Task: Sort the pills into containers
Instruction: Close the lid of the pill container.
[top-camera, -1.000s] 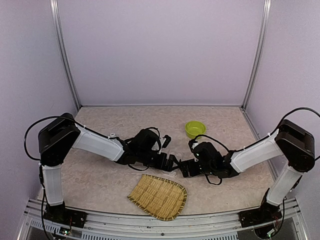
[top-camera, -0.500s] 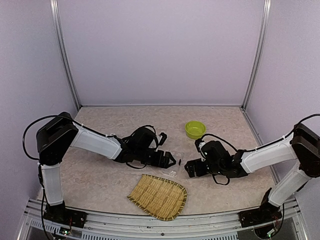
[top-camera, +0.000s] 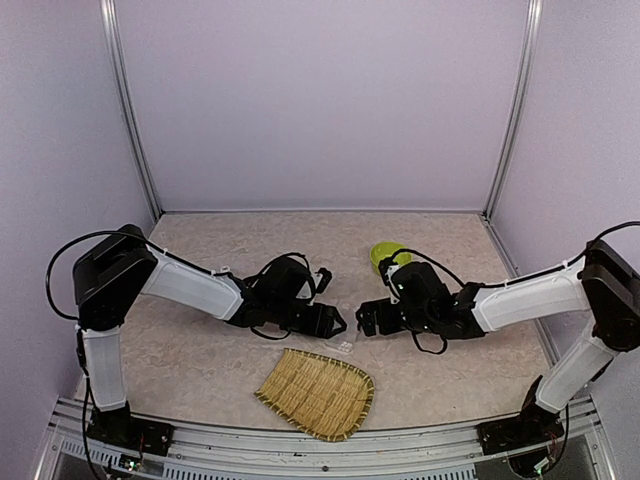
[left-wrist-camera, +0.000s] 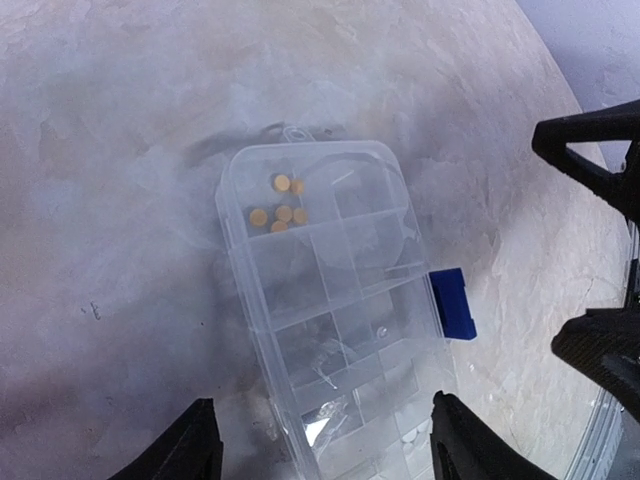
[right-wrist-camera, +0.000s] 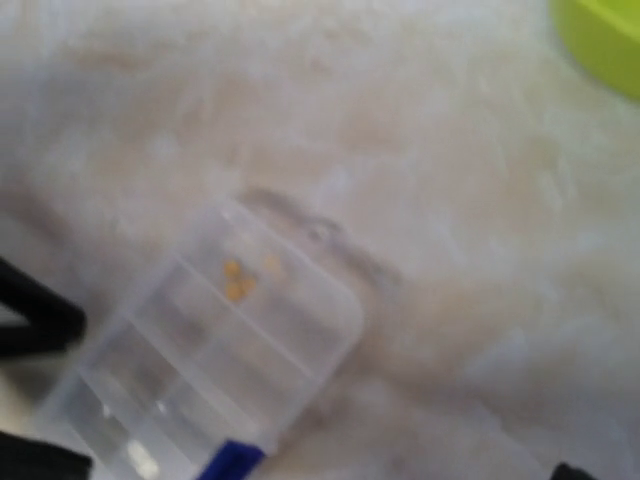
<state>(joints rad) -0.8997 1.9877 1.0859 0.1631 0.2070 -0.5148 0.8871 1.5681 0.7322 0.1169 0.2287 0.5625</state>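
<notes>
Two grippers: the left gripper (top-camera: 336, 322) and the right gripper (top-camera: 364, 320) face each other low over the middle of the table (top-camera: 200, 360), close together.
Organiser box, place: it lies flat on the table between and just below the two grippers (top-camera: 347, 340), just beyond the far edge of the woven tray (top-camera: 318, 393).
Organiser box, look: a clear plastic rectangle (left-wrist-camera: 335, 310) with rounded corners, split by thin walls into a grid of small compartments. The stone-patterned table shows through it.
Tab: a small clear loop (left-wrist-camera: 293, 132) sticks out from the short end far from the left wrist.
Latch: a dark blue clip (left-wrist-camera: 452, 303) sits on one long side.
Pills: about six small round orange pills (left-wrist-camera: 283, 203) are clustered in one corner compartment at the tab end. The right wrist view shows them blurred (right-wrist-camera: 240, 280).
Other compartments: a few pale specks show near the left wrist end. What they are cannot be told.
Left gripper state: the jaws stand wide apart (left-wrist-camera: 322, 405), one finger on each side of the near end of the box, gripping nothing.
Right gripper state: fully spread and empty (left-wrist-camera: 600, 250), just past the latch side of the box.
Bowl: lime green (top-camera: 382, 256), toward the far right of the table, partly behind the right arm.
</notes>
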